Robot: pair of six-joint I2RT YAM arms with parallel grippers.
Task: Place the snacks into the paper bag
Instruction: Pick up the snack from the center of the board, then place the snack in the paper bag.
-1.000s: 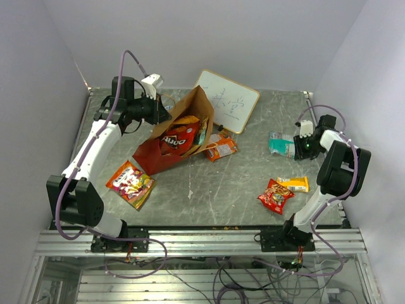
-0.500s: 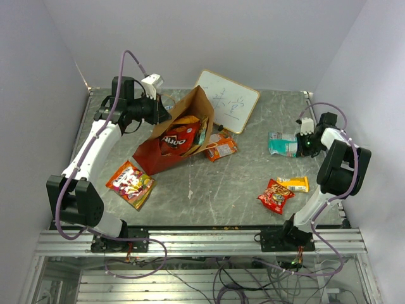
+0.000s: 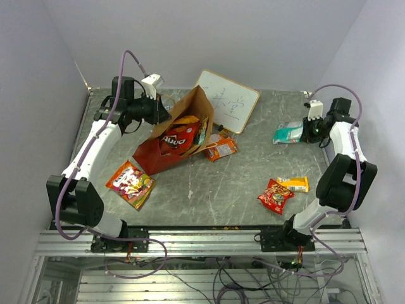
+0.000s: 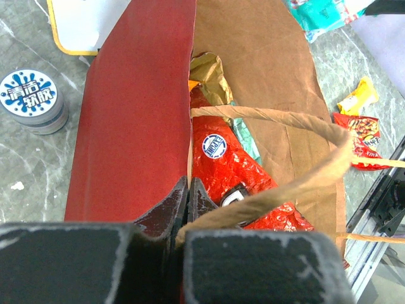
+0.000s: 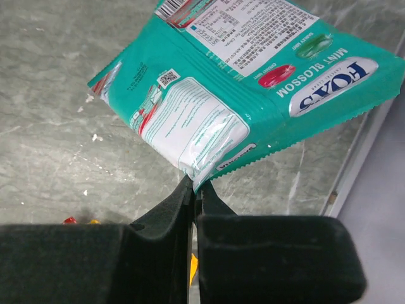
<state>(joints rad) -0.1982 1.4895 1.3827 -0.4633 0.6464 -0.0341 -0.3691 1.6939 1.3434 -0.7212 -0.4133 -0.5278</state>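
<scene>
Teal packet [image 3: 288, 133] higher, in end effector [image 5: 193, 185]

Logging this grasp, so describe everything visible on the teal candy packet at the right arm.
The glossy teal plastic candy packet shows its printed face: white text panels, a barcode, a QR code and Fox's Mint Blossom lettering, upside down in the wrist view. Its edge is serrated. The right gripper is shut on one edge; it seems raised off the grey marbled table.
</scene>
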